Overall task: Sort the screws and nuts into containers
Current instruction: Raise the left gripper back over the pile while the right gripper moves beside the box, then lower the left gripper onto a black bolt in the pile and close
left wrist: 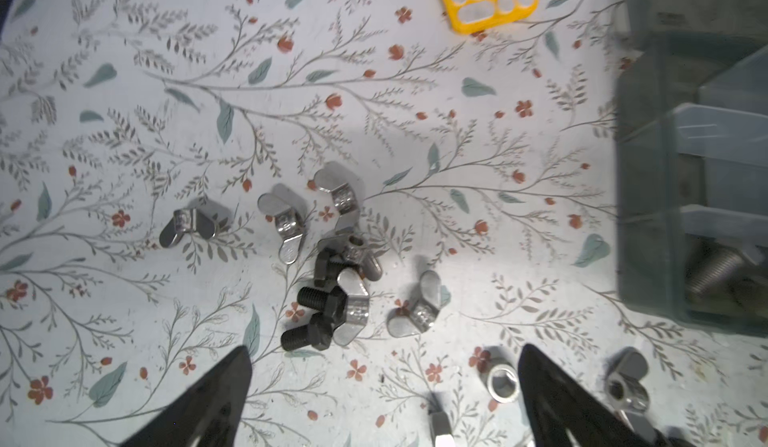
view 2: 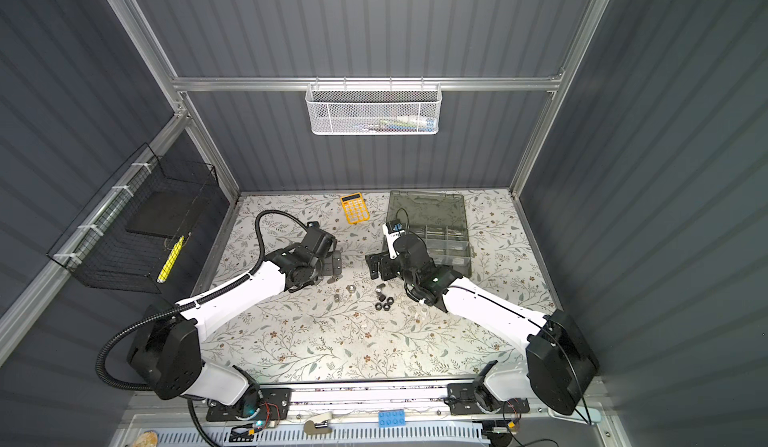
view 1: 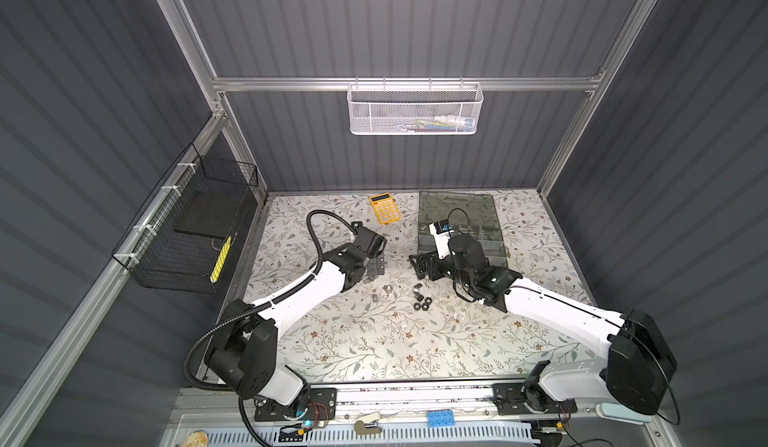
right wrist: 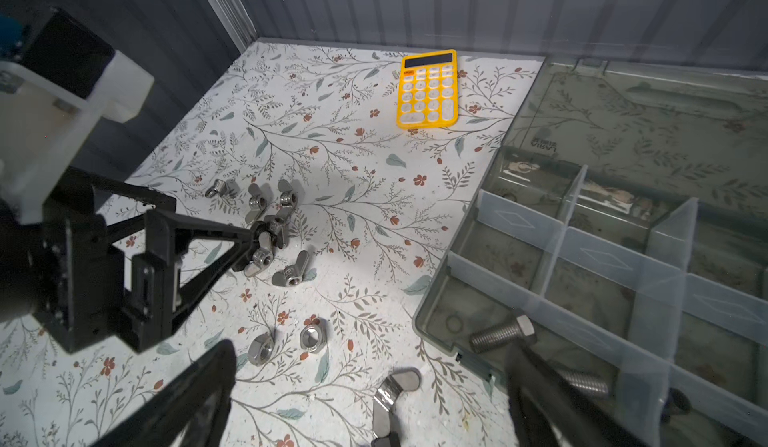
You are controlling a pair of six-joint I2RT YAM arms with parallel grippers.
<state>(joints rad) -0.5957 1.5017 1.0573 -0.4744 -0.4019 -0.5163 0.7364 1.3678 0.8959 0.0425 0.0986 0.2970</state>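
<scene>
Silver winged nuts (left wrist: pixel 286 220) and black screws (left wrist: pixel 320 299) lie in a loose pile on the floral mat. My left gripper (left wrist: pixel 384 366) hovers open just beside that pile with nothing between its fingers; a silver hex nut (left wrist: pixel 503 382) lies by one finger. My right gripper (right wrist: pixel 370 366) is open too, over a single winged nut (right wrist: pixel 390 391) at the corner of the grey organizer box (right wrist: pixel 561 233). Two silver screws (right wrist: pixel 498 334) lie in the box's nearest container. In both top views, black nuts (view 1: pixel 420 302) sit in front of the grippers (view 1: pixel 376 267) (view 1: pixel 419 266).
A yellow calculator (view 1: pixel 385 208) lies at the back of the mat, left of the box's open lid (view 1: pixel 457 208). A white mesh basket (view 1: pixel 415 110) hangs on the back wall and a black wire basket (view 1: pixel 187 233) on the left wall. One more silver hex nut lies on the mat.
</scene>
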